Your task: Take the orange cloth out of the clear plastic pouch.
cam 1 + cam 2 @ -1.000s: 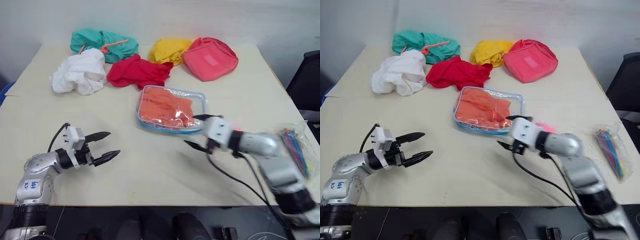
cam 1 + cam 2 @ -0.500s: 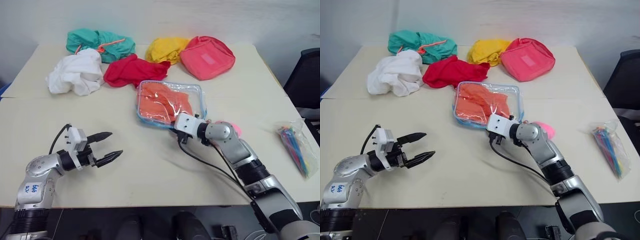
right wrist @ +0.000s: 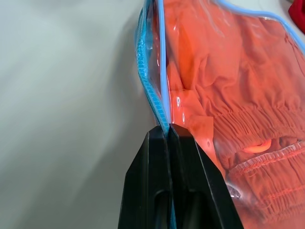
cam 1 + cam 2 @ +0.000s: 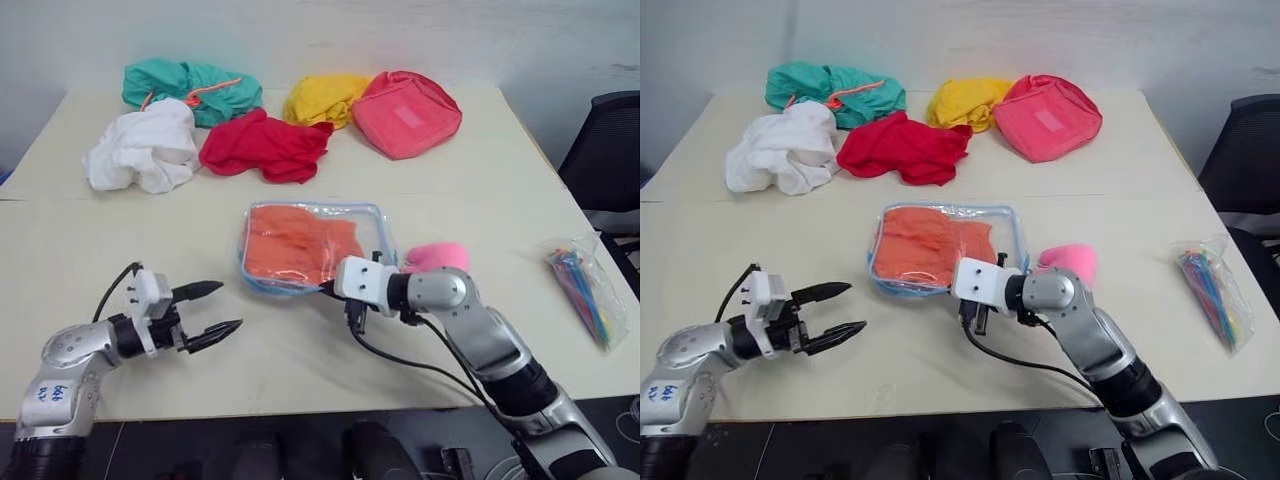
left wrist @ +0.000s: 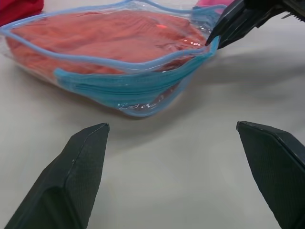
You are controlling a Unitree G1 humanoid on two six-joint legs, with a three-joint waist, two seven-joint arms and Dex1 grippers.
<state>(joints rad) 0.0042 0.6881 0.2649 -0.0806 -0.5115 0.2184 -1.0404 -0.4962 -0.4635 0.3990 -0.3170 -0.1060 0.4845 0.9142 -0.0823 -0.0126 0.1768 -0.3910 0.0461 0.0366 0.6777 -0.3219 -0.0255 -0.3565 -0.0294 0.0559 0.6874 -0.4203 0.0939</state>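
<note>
blue-trimmed edge of the clear plastic pouch (image 3: 157,71) pinched in the right hand (image 3: 167,136); left hand (image 4: 222,309) wide apart

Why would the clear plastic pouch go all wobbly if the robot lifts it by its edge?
The clear plastic pouch is probably floppy: its blue trim already bends where the right gripper pinches it. The orange cloth inside looks soft and light, so it would likely sag. The shiny plastic may be slippery.
</note>
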